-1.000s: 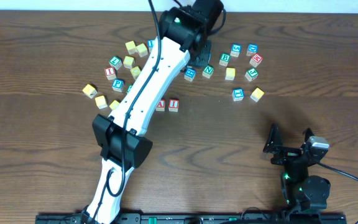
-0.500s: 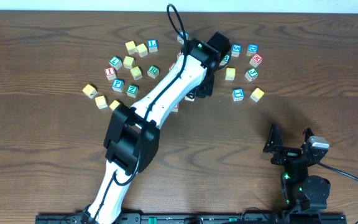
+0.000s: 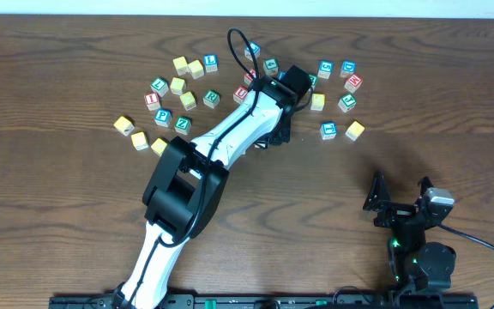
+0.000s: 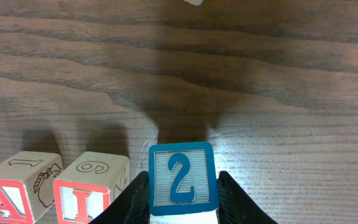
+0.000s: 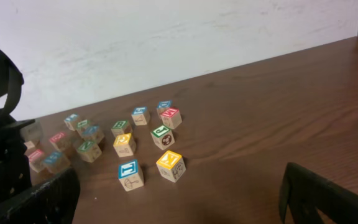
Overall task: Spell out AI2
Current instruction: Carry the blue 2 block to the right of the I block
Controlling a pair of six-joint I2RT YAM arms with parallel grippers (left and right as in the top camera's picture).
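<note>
Nearest the robot's side, the right gripper (image 3: pixel 399 194) sits low by the front right corner of the table (image 3: pixel 307 240). Its two fingers (image 5: pixel 48 199) are spread wide with nothing between them, and its own camera looks out over the table toward the loose blocks. The front half of the table is open brown wood from the left edge to the right. Only the left arm (image 3: pixel 230 137) crosses it, rising from the front left and slanting out toward the middle. At its end the left gripper (image 4: pixel 183 186) is drawn in to the width of one cube. Its fingers (image 4: pixel 135 200) press the two sides of the blue 2 block (image 4: pixel 182 171), digit facing up; whether the cube's underside rests on the wood cannot be told. Just left of it, across a narrow gap, stands the red I block (image 4: pixel 89 190), and close beside that the red A block (image 4: pixel 8 194), so the row reads A, I, 2. Right of the 2 and beyond it the wrist view shows plain wood. Farther out, loose blocks lie in a left scatter (image 3: pixel 177 85) and a right scatter (image 3: pixel 352 82). A blue cube (image 3: pixel 328 130) and a yellow cube (image 3: pixel 355 130) are the nearest of the right-hand ones. Past them runs a strip of bare wood, then the far edge and a pale wall (image 5: pixel 166 37).
</note>
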